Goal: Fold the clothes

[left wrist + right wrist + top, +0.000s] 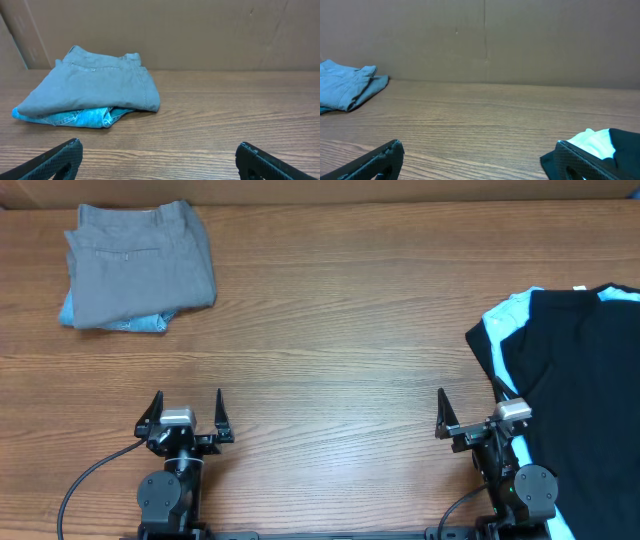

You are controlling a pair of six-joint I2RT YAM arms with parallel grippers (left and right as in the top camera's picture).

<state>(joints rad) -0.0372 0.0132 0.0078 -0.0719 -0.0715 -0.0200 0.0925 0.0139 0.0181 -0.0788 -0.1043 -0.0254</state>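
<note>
The clothes lie in a heap at the table's right edge. A black T-shirt (580, 380) is spread over a light blue T-shirt (503, 320), of which only the left border and a bit at the back right show. In the right wrist view the black shirt (626, 145) and the light blue one (595, 142) lie just behind the right fingertip. My right gripper (470, 398) (478, 145) is open at the front, its right finger well above the heap's left edge. At the front left, my left gripper (188, 395) (159, 145) is open over bare wood. Neither holds anything.
Folded grey trousers (140, 265) (95, 85) rest on a folded blue denim piece (140, 323) at the back left. A brown cardboard wall (200, 30) stands along the table's far edge. Both arm bases sit at the front edge.
</note>
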